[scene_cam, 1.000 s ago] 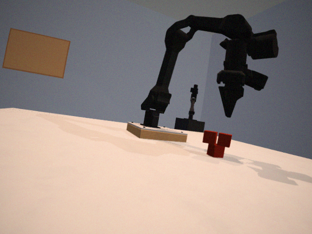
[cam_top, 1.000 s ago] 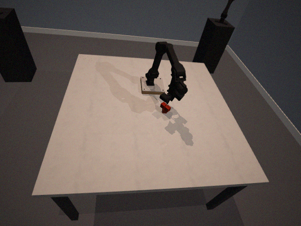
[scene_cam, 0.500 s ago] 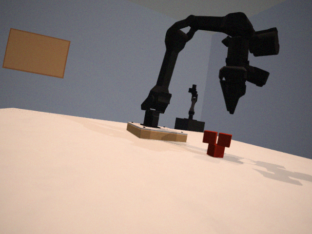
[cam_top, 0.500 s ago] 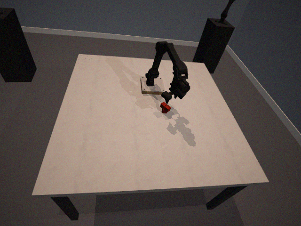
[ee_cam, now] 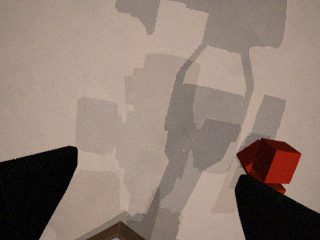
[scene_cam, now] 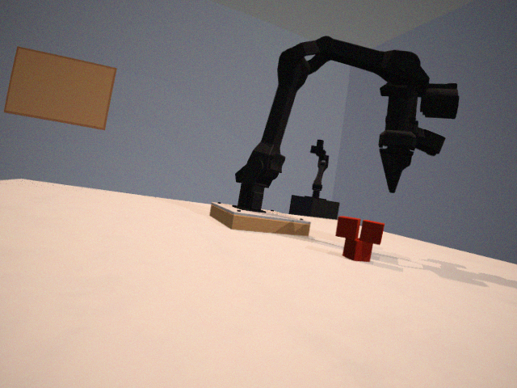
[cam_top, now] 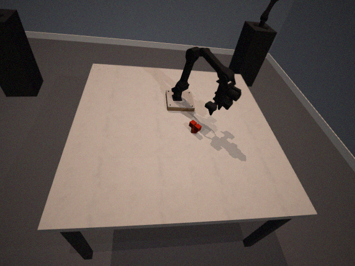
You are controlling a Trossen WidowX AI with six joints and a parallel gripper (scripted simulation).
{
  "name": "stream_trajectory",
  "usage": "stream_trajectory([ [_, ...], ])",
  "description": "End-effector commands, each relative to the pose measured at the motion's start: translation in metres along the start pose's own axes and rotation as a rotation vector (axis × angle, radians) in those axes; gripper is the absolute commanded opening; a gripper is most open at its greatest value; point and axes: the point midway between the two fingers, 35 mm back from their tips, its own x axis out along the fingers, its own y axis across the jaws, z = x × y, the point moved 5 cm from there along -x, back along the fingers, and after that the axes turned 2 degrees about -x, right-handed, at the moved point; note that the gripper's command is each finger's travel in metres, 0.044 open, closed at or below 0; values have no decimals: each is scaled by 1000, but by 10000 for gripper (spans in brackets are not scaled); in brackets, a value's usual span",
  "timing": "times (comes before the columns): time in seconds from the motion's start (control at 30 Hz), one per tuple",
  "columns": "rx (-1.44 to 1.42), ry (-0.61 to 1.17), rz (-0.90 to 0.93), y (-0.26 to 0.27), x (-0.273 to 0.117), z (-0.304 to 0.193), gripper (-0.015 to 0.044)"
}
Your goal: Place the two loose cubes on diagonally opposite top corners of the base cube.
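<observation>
The red base cube (cam_top: 194, 131) (scene_cam: 357, 250) stands on the table. One loose red cube (cam_top: 192, 123) (scene_cam: 347, 226) and the other loose red cube (cam_top: 197, 127) (scene_cam: 371, 231) rest on opposite sides of its top, each overhanging outward. Both look level, and a narrow gap shows between them in the exterior view. Their exact centering cannot be told. My gripper (scene_cam: 391, 191) (ee_cam: 159, 172) is open and empty, above and to one side of the stack. In the wrist view the red cubes (ee_cam: 283, 164) are at the right, partly hidden behind the right finger.
The arm's base plate (cam_top: 180, 108) (scene_cam: 266, 225) is close behind the stack on the pale table (cam_top: 128, 172) (scene_cam: 166, 301). Dark pedestals (cam_top: 252, 48) stand beyond the table. Shadows of the arm fall beside the stack.
</observation>
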Motion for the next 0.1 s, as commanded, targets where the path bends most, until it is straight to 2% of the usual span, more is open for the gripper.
stream_trajectory([
  [0.0, 4, 4, -1, 1, 0, -1, 400],
  [0.07, 4, 4, -1, 1, 0, -1, 400],
])
